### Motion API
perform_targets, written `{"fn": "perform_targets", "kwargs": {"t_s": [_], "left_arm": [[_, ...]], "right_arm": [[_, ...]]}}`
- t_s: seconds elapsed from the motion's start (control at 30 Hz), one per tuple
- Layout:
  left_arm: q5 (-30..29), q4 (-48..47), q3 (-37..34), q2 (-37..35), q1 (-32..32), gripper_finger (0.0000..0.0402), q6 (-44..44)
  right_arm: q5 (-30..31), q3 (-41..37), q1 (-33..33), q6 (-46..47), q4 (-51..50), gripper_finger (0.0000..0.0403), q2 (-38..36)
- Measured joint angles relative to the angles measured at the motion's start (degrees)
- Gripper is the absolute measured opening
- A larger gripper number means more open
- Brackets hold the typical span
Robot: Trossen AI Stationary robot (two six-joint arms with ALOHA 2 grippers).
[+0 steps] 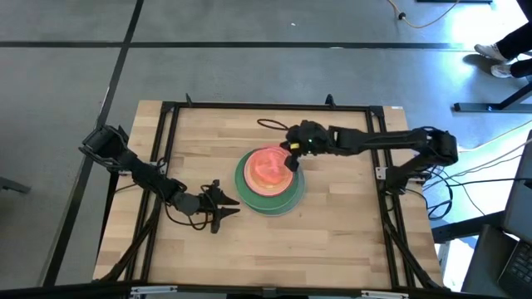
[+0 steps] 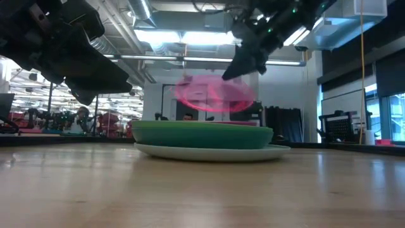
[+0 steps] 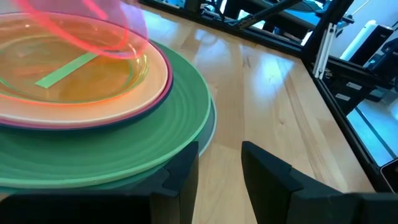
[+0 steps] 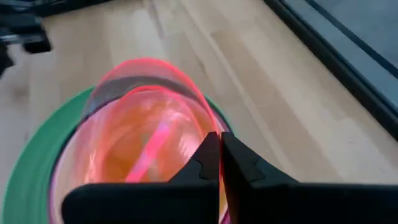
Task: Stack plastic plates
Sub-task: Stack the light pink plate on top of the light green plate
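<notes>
High view showed my right hand [image 1: 290, 162] clamped on a pink plate [image 1: 268, 166], held above the stack [image 1: 249, 195] at frame centre. My left hand [image 1: 223, 206] waited lower left of it above the tabletop [image 1: 332, 241], fingers apart.

Pink plate [image 2: 214, 95] held over the green plate [image 2: 202, 135] is motion-smeared in low view; its rim there can't be traced, tilt probably slight. Plates under the green plate are mostly hidden, count unclear. Left wrist view cuts the green plate off at the frame edge. Right gripper [image 4: 220, 163] fingers cover the pink plate's near rim. People behind the green plate too small to tell.
</notes>
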Motion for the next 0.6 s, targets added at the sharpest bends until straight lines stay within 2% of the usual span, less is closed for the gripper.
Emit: {"fn": "perform_targets", "kwargs": {"t_s": [0.3,0.5,0.6], "left_arm": [[0.04,0.07,0.02,0.0,-0.48,0.0115,-0.35],[-0.11,0.04,0.02,0.0,-0.57,0.0115,-0.23],[-0.13,0.04,0.02,0.0,-0.57,0.0115,0.48]], "right_arm": [[-1.06,0.0,-0.97,0.94,0.98,0.0001,6.73],[0.18,0.0,-0.95,0.95,1.32,0.0002,7.64],[1.14,0.0,-0.95,0.95,2.13,0.0018,7.64]]}}
